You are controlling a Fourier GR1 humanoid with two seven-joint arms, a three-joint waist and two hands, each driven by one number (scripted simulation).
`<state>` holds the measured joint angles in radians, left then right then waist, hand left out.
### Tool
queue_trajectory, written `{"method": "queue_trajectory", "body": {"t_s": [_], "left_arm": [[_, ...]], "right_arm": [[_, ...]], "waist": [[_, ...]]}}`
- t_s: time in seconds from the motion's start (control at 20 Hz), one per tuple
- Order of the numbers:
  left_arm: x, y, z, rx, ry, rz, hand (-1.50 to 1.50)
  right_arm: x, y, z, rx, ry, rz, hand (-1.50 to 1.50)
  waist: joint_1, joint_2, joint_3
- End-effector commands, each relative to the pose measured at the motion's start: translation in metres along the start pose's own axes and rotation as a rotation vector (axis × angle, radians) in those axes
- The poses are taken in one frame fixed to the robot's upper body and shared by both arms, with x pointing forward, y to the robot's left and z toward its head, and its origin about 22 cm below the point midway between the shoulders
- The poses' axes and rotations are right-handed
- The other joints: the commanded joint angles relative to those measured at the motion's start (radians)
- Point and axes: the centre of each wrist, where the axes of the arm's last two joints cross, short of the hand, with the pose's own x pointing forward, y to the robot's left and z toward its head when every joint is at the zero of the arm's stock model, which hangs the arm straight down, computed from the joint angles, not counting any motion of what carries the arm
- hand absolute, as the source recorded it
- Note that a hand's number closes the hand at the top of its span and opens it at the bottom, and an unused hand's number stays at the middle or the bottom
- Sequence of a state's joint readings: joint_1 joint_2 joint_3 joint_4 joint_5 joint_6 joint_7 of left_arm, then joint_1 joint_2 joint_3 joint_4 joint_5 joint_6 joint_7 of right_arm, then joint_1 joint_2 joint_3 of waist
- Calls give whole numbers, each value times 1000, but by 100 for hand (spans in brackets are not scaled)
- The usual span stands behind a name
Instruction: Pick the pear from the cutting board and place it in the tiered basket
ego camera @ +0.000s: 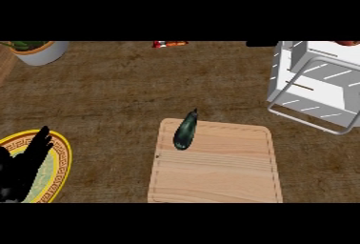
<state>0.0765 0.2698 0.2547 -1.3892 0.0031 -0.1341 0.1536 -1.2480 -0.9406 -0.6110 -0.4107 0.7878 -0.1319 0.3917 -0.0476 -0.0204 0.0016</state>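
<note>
A dark green elongated fruit [185, 131] lies at the upper-left edge of the pale wooden cutting board [225, 174].
Well apart at lower left, the black left hand [26, 158], fingers straight and empty, shows over a yellow patterned plate [64, 153].

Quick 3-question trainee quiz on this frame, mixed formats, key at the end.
1. True or false: the dark green vegetable lies at the cutting board's right edge.
2. The left robot hand shows over: A) the yellow-rimmed plate B) the cutting board C) the potted plant.
3. Fill in: the white tiered basket stands at the view's upper ____.
Key: 1 false; 2 A; 3 right.
</note>
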Motion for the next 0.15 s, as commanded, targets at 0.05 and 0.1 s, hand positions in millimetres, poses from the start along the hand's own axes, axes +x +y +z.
{"method": "queue_trajectory", "body": {"t_s": [0.05, 0.1], "left_arm": [[-17, 6, 13, 7, 28, 2, 0], [-13, 3, 16, 31, 40, 20, 0]], "right_arm": [[-49, -14, -8, 52, -23, -161, -150], [-67, -17, -11, 83, -24, -161, -150]], "waist": [[-28, -10, -1], [-34, -13, 0]]}}
